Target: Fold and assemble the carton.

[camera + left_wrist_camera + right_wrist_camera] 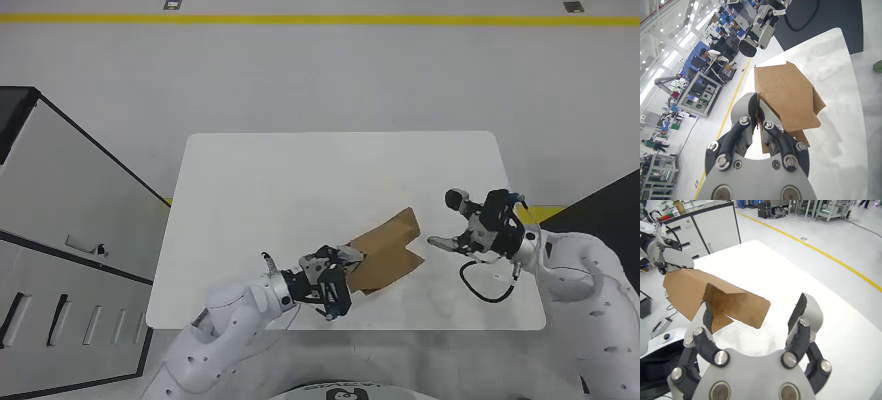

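My left end effector [345,268] is pinched shut on one edge of the brown carton [388,255], thin cardboard caught between the pads; the carton (partly folded, its flaps hanging loose) sits tilted over the near part of the white counter [300,180], its free end pointing toward my other arm. My right end effector [447,221] hangs just beside that free end, fingers spread wide.

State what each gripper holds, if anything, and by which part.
The left gripper pinches the brown cardboard carton by a panel edge at the end nearest that arm. The right gripper is open, holding nothing.
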